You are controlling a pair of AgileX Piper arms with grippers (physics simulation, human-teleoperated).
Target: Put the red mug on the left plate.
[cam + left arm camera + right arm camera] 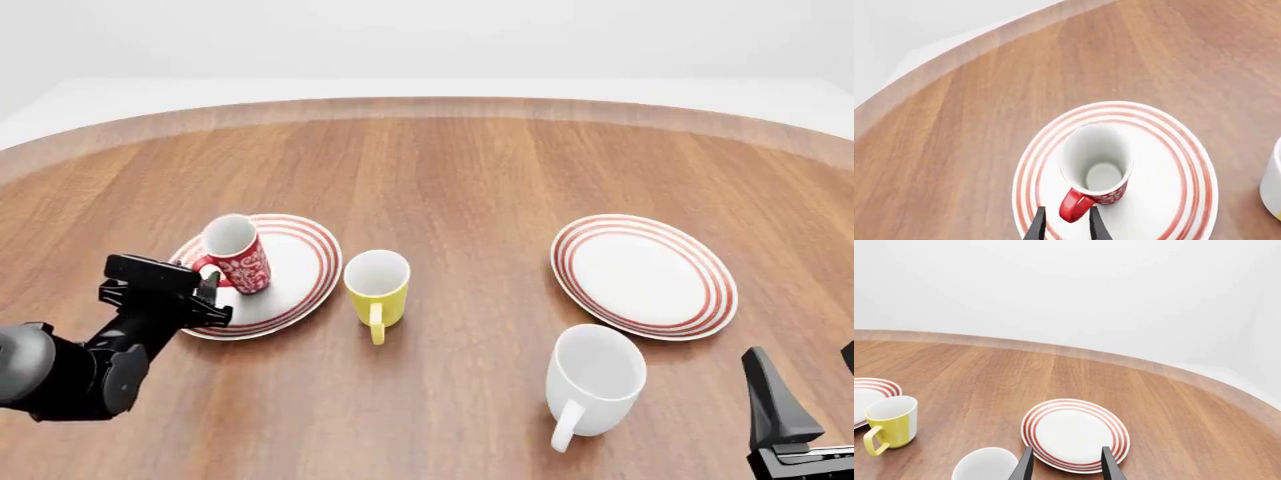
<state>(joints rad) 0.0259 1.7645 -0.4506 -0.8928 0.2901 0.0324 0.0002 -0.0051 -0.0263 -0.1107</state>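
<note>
The red mug [1095, 167] stands upright on the left plate [1167, 165], its white inside showing and its red loop handle toward my left gripper [1066, 212]. The two fingers stand on either side of the handle, with a thin gap of white plate showing on one side, so the jaws are partly open and not squeezing it. In the front view the red mug [238, 256] sits on the left plate [304, 262] at the table's left, with my left gripper [204, 291] just in front of it. My right gripper [1066, 456] is open and empty.
A yellow mug [376, 284] stands just right of the left plate. A bigger white mug [595, 378] stands at the front right, close to my right gripper [806, 392]. The second ringed plate [643, 274] lies at the right. The table's curved edge [954, 62] runs beyond the left plate.
</note>
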